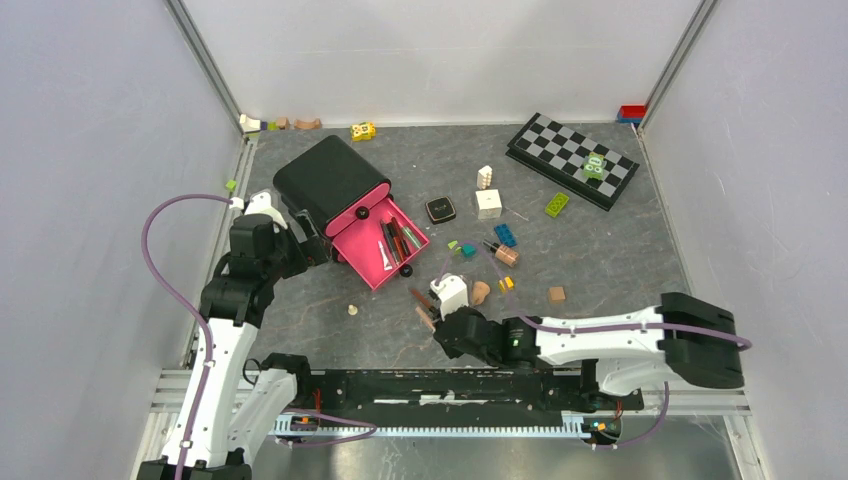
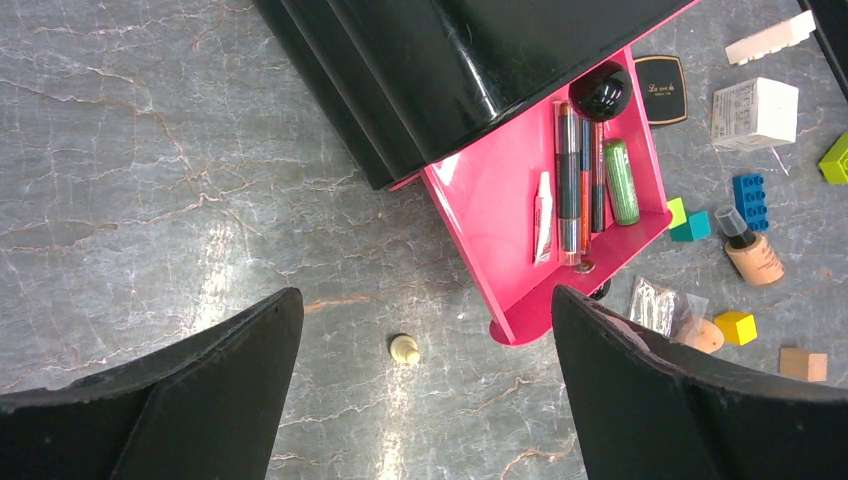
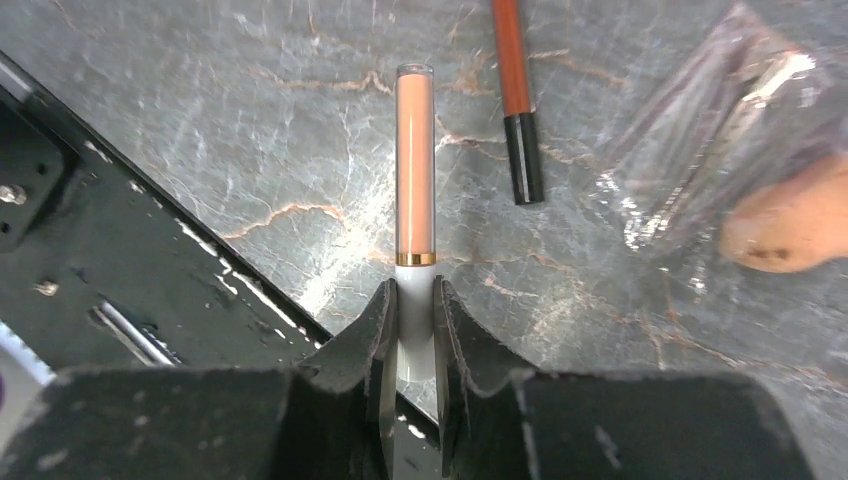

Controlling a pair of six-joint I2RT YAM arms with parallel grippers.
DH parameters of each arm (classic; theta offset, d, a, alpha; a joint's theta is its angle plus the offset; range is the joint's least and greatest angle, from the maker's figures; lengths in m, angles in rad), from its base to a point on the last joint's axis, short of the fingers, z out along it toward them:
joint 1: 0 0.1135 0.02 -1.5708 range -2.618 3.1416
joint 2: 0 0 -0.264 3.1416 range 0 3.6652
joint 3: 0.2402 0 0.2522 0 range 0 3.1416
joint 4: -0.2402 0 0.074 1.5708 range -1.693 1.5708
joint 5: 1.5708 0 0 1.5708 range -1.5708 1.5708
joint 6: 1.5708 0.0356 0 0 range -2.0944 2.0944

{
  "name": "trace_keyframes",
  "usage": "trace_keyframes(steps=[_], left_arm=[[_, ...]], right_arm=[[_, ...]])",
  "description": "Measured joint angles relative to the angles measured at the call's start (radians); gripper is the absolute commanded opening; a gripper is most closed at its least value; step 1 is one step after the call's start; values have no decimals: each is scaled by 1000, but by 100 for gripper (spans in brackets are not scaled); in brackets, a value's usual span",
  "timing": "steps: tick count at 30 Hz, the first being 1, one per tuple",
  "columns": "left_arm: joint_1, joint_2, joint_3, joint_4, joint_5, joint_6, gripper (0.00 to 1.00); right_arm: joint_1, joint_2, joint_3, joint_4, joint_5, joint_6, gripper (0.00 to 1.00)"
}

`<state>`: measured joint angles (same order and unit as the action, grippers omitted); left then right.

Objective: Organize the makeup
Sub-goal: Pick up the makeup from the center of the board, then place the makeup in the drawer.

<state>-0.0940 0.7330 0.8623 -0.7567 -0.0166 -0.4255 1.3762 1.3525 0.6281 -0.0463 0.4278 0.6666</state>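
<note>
So far, only part of the makeup is put away. Several slim pencils (image 2: 568, 180), a green lipstick-like tube (image 2: 622, 182) and a small white tube (image 2: 543, 215) are seen lying lengthwise in the open pink drawer (image 2: 480, 200) of the glossy black organiser box (image 1: 325, 180). A peach lip-gloss tube with a white cap (image 3: 415, 170) is gripped at its cap end by the right tool (image 3: 415, 300), whose jaws are closed narrowly on it. This is happening low over the grey marbled counter (image 1: 620, 260); whether the tube is lifted clear cannot be told. The left tool (image 2: 420, 300) is spread wide with nothing carried in it, poised above the counter just beside the drawer. Left out on the counter are a black square compact (image 2: 661, 88), a glass foundation bottle (image 2: 752, 255), a brown pencil with a black cap (image 3: 515, 90) and a peach sponge in clear wrapping (image 3: 790, 215). Roughly half the job is judged to remain.
</note>
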Motion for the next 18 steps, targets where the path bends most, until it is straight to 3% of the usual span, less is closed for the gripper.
trace_keyframes(steps=[7, 18], left_arm=[[0, -3, 0, 0, 0, 0, 100], [0, -27, 0, 0, -1, 0, 100]], right_arm=[[-6, -76, 131, -147, 109, -12, 6], [-169, 219, 605, -180, 16, -101, 4]])
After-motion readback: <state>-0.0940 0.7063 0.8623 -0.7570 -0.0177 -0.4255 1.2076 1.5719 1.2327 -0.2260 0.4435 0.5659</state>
